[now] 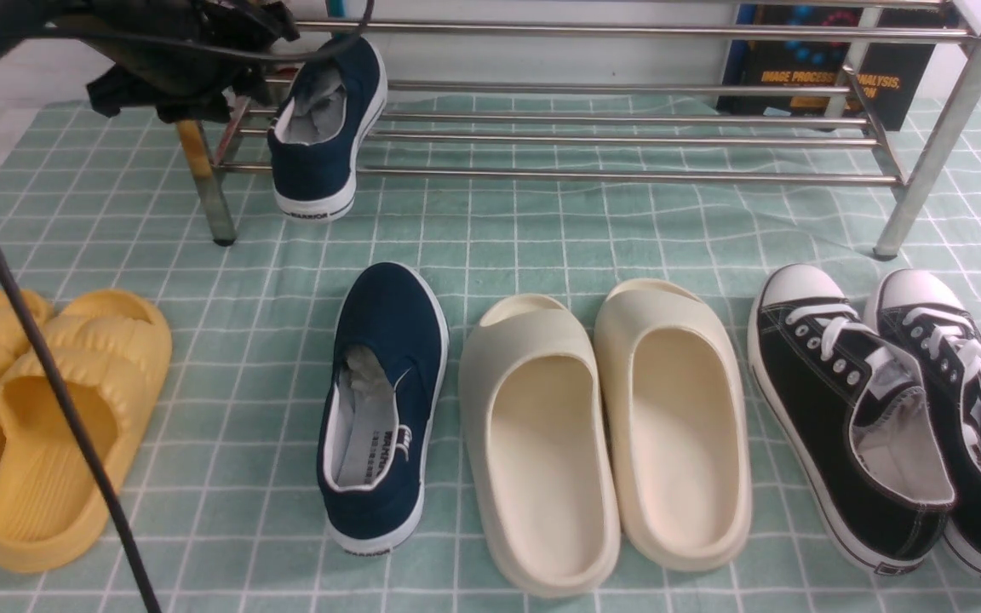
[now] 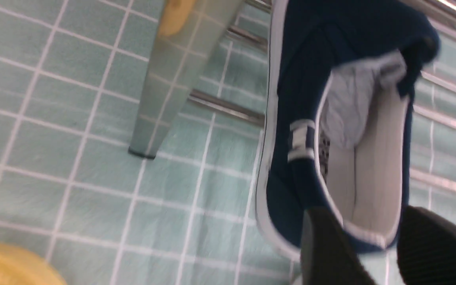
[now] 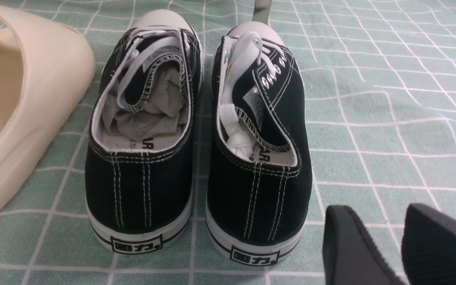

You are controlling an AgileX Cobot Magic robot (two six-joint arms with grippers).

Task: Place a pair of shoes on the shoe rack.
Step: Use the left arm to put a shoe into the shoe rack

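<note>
Sitting toe-in at the left end of the shoe rack [image 1: 627,176], on its lower bars, one navy shoe [image 1: 324,128] has its heel overhanging the front bar and tipped down, close beside the left leg [image 1: 201,179]. Left end effector [image 2: 364,221]: jaws spread either side of the heel, closing to grip it. Second navy shoe [image 1: 384,409] is on the checked cloth [image 1: 542,238], between yellow slides [image 1: 39,409] and cream slides [image 1: 601,426]. Bars right of the placed shoe are free, so there's room for its mate. Right end effector [image 3: 376,213]: spread, holding nothing, behind the black sneakers [image 3: 196,158].
</note>
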